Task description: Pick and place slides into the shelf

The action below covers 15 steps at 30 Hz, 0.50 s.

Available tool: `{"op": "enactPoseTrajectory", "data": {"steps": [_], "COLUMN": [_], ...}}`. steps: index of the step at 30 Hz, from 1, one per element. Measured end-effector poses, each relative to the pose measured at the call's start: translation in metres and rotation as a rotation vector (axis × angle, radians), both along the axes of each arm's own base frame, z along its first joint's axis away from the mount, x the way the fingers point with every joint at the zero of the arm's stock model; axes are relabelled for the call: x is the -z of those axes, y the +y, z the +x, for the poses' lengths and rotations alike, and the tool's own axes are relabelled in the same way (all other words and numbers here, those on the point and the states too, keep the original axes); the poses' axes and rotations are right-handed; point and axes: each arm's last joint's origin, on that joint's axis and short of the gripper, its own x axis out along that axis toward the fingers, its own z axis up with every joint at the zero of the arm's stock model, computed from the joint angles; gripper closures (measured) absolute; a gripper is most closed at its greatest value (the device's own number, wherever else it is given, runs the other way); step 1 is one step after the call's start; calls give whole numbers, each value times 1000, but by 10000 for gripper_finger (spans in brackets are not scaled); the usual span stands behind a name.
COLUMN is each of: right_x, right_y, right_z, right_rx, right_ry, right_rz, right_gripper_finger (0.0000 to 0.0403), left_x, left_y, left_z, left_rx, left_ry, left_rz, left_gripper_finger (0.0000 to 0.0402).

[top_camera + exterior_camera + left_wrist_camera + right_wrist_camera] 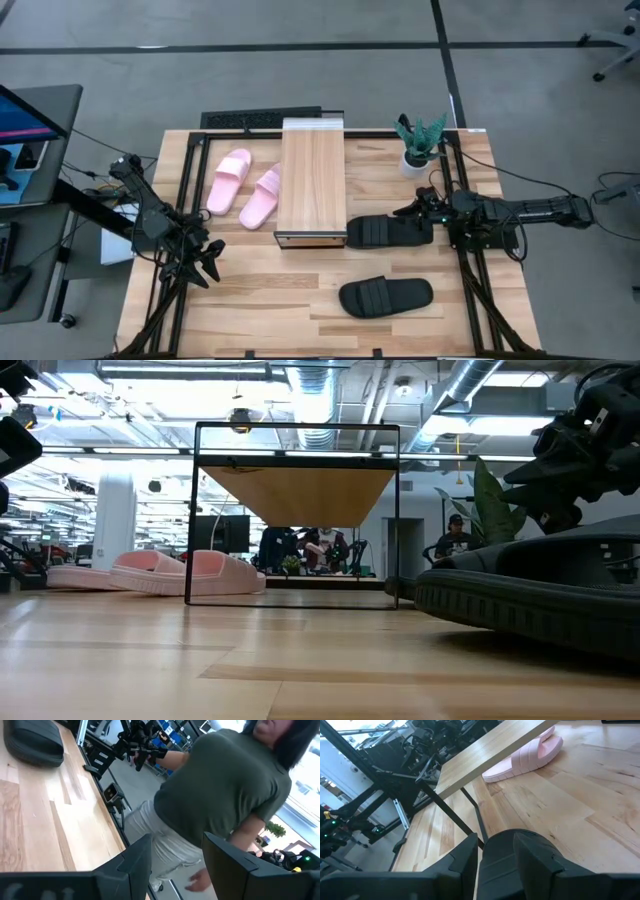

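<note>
The shelf (312, 180), a light wood plank on a dark frame, stands mid-table. Two pink slides (230, 180) (260, 195) lie flat to its left. One black slide (385, 296) lies flat near the table's near edge. The other black slide (385, 231) lies lengthwise by the shelf's right near corner, and my right gripper (425, 215) is part open above its right end. My left gripper (205, 262) hangs open over the table's left near part, touching nothing. My right gripper does not hold the black slide; the two fingers are apart above the end toward the table's right (512, 851). The fingers come about level from the table's right, along the slide's length. The slide rests on the table.
A potted plant (418, 145) stands at the far right of the table, behind my right arm. A dark keyboard-like bar (260, 120) lies at the far edge. A person in a green shirt (225, 785) stands beyond the table's edge. Bare wood lies between the shelf and the near edge.
</note>
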Motion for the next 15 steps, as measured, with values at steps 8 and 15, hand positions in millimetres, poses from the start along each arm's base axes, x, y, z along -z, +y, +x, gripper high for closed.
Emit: {"op": "enactPoseTrajectory", "data": {"steps": [8, 15], "right_x": [-3, -5], "right_y": [0, 0], "right_z": [1, 1], "right_rx": [-4, 26], "right_ry": [-30, -57], "right_rz": [-23, 136], "right_gripper_finger": [284, 284], "left_x": [0, 0], "left_y": [0, 0], "left_z": [0, 0], "left_rx": [0, 0], "left_ry": [0, 0], "left_rz": [0, 0], "left_gripper_finger": [239, 239]}}
